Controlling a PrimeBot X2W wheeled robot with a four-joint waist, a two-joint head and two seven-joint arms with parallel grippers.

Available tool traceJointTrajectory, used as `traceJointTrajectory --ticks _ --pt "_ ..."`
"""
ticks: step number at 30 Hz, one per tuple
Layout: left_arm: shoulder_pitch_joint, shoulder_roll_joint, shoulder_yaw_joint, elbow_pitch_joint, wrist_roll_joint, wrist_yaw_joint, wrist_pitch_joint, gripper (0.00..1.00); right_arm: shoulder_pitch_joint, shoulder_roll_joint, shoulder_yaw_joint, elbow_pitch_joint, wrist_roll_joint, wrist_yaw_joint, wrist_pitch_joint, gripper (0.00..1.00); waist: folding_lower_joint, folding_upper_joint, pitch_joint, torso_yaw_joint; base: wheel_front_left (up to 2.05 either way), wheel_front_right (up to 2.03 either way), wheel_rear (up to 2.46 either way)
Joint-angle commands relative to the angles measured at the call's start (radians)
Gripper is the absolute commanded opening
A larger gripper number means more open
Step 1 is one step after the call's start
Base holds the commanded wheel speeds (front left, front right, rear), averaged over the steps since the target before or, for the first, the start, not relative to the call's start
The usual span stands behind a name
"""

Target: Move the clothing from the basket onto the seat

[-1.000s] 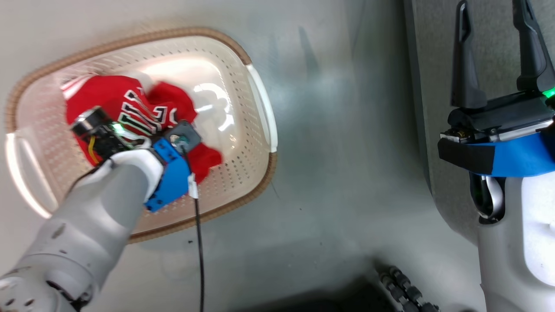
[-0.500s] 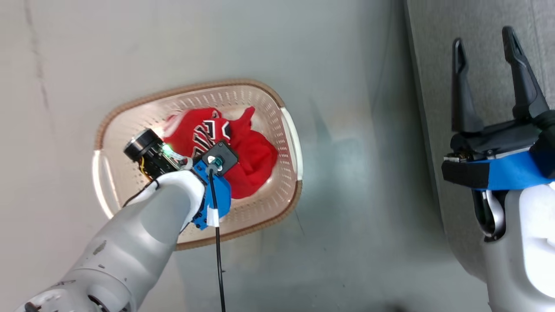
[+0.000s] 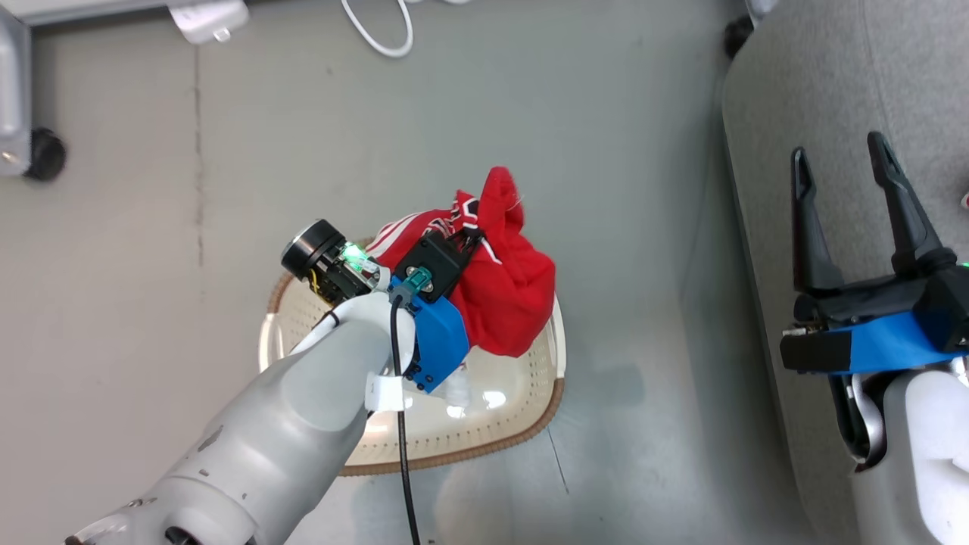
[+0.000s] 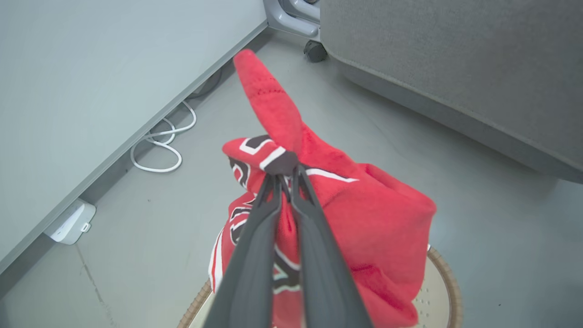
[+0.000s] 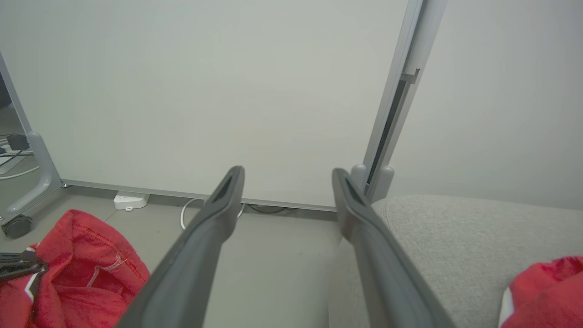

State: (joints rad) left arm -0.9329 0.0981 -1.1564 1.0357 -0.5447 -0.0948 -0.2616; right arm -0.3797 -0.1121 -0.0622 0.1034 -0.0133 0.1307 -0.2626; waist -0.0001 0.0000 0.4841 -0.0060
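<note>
A smooth grey floor (image 3: pixel 621 151) carries the cream-white perforated plastic basket (image 3: pixel 530 424). Just above the basket, the left gripper (image 4: pixel 284 175) has its fingers pinching the bundled red fabric clothing (image 3: pixel 507 295), which hangs over it. Right of the basket, the right gripper (image 3: pixel 839 151) holds its fingers spread over the large grey upholstered seat (image 3: pixel 833 76).

Open grey floor (image 3: pixel 643 227) separates the cream perforated plastic basket (image 3: pixel 500 424) from the large grey fabric seat (image 3: pixel 833 91).

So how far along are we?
One red garment already lies on the seat. The left gripper is shut on the clothing, lifted above the basket. Still to do: carry it to the seat and release. The right gripper is open.
</note>
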Motion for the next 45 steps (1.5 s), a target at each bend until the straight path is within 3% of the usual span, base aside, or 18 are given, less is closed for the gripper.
traceJointTrajectory --ticks 1,9,23,39,45 --pt "0.019 0.018 0.021 -0.027 0.002 0.011 -0.004 0.0 0.017 -0.006 -0.001 0.004 0.009 0.0 -0.003 1.0 0.0001 0.0 -0.054 0.025 0.0 0.0 0.0" --pt "0.07 0.046 0.141 -0.207 0.026 0.053 -0.005 0.0 0.082 -0.005 -0.006 0.028 0.014 0.0 -0.003 1.0 0.0001 0.0 -0.166 0.05 0.0 0.0 0.0" --pt "0.135 0.037 0.278 -0.378 0.062 0.073 -0.005 0.0 0.178 -0.005 0.008 0.067 0.032 0.0 -0.003 1.0 0.0001 0.0 -0.337 0.073 0.0 0.0 0.0" --pt "0.163 0.036 0.291 -0.414 0.086 0.062 -0.005 0.0 0.234 0.002 0.019 0.07 0.053 0.0 -0.003 1.0 0.0001 0.0 -0.411 0.083 0.0 0.0 0.0" --pt "0.159 0.035 0.288 -0.418 0.089 0.062 -0.005 0.0 0.198 -0.006 0.092 0.056 0.065 0.0 -0.003 1.0 0.0001 0.0 -0.409 0.085 0.0 0.0 0.0"
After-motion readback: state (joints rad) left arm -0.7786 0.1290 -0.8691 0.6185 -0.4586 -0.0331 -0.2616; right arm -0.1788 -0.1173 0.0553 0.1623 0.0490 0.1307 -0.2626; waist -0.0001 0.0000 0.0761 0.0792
